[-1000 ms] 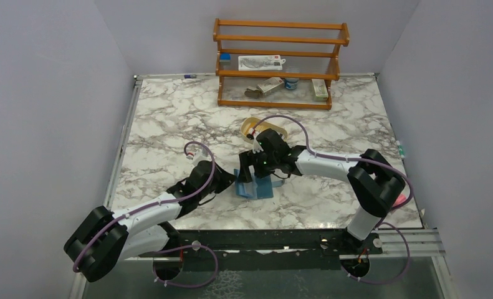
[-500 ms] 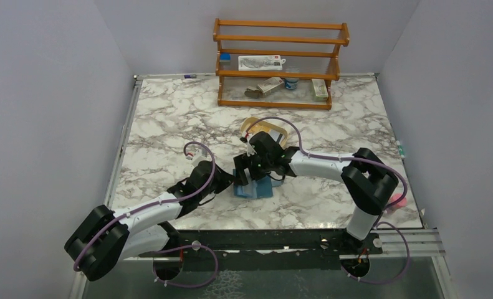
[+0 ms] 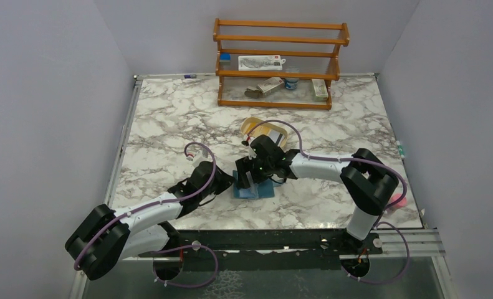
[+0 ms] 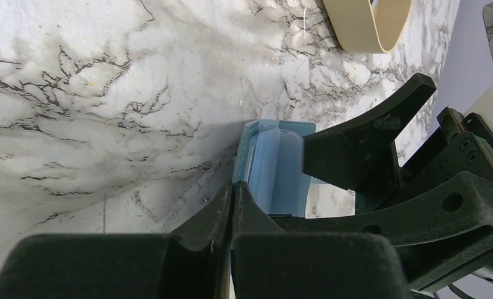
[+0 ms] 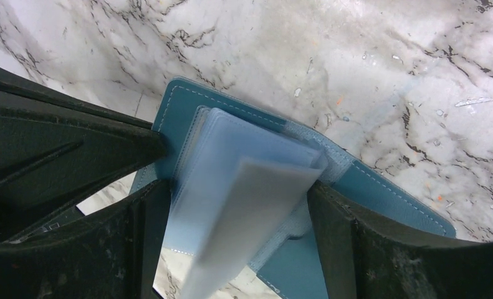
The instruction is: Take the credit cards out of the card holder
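Observation:
The teal card holder (image 3: pixel 263 189) lies open on the marble table (image 3: pixel 169 118), mid-front. Pale blue sleeves and a pale grey credit card (image 5: pixel 250 212) stand up out of the card holder (image 5: pixel 387 190), tilted toward the right wrist camera. My right gripper (image 5: pixel 237 187) is open and low over it, one finger on each side of the cards and close to their edges. My left gripper (image 4: pixel 234 187) is shut with nothing between its jaws. Its tips rest at the card holder's (image 4: pixel 272 162) left edge, next to the right gripper's fingers (image 4: pixel 356 152).
An oval tan tray (image 3: pixel 265 129) with a yellow inside sits just behind the right gripper. A wooden rack (image 3: pixel 280 62) with small items stands at the back. A pink object (image 3: pixel 401 200) lies at the table's right edge.
The right gripper has barely moved and is still over the card holder, its jaws as wide as before. The left arm has stayed put.

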Tool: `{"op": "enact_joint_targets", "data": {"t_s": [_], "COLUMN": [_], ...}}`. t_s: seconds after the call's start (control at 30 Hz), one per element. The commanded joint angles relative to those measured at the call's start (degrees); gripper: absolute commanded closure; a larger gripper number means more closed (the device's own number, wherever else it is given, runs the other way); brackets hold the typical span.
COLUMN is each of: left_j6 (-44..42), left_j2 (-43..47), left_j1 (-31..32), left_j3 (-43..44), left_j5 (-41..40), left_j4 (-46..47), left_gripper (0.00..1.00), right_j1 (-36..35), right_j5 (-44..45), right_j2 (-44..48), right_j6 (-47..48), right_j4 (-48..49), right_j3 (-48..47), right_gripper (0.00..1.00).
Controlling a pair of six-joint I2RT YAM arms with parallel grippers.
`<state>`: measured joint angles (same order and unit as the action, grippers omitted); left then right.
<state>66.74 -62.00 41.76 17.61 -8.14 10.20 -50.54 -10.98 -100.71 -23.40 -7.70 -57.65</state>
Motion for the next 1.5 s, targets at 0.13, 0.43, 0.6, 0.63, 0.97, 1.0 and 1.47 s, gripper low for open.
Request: {"op": "enact_joint_targets", "data": {"t_s": [0.13, 0.43, 0.6, 0.63, 0.97, 1.0, 1.47], "left_j6": [0.54, 0.75, 0.94, 0.98, 1.11, 1.11, 1.2], "left_j2": [1.77, 2.3, 2.39, 2.36, 3.65, 3.86, 3.78], "left_j1": [0.36, 0.36, 0.35, 0.39, 0.34, 0.36, 0.39], "left_j3": [0.63, 0.34, 0.02, -0.07, -0.77, -0.86, -1.35], "left_j5": [-0.89, -1.33, -1.35, -1.35, -1.74, -1.78, -1.7], "left_j4": [1.77, 1.18, 1.27, 1.3, 0.5, 0.4, 0.83], "left_gripper": [1.0, 1.0, 1.0, 1.0, 1.0, 1.0, 1.0], "right_j1": [-0.43, -0.43, -0.34, -0.32, 1.2, 1.71, 5.23], "right_j5": [2.17, 4.57, 5.09, 5.05, 4.52, 4.59, 9.91], "right_j2": [0.16, 2.29, 3.09, 3.21, 4.19, 4.53, 6.88], "right_j6": [0.79, 1.93, 2.05, 2.0, 1.76, 1.85, 3.94], "right_j4": [-0.37, -1.32, -1.46, -1.37, -0.82, -0.86, -5.78], "right_j3": [4.81, 8.26, 9.8, 10.02, 12.93, 13.43, 13.31], "right_gripper": [0.16, 0.15, 0.14, 0.14, 0.11, 0.09, 0.02]}}
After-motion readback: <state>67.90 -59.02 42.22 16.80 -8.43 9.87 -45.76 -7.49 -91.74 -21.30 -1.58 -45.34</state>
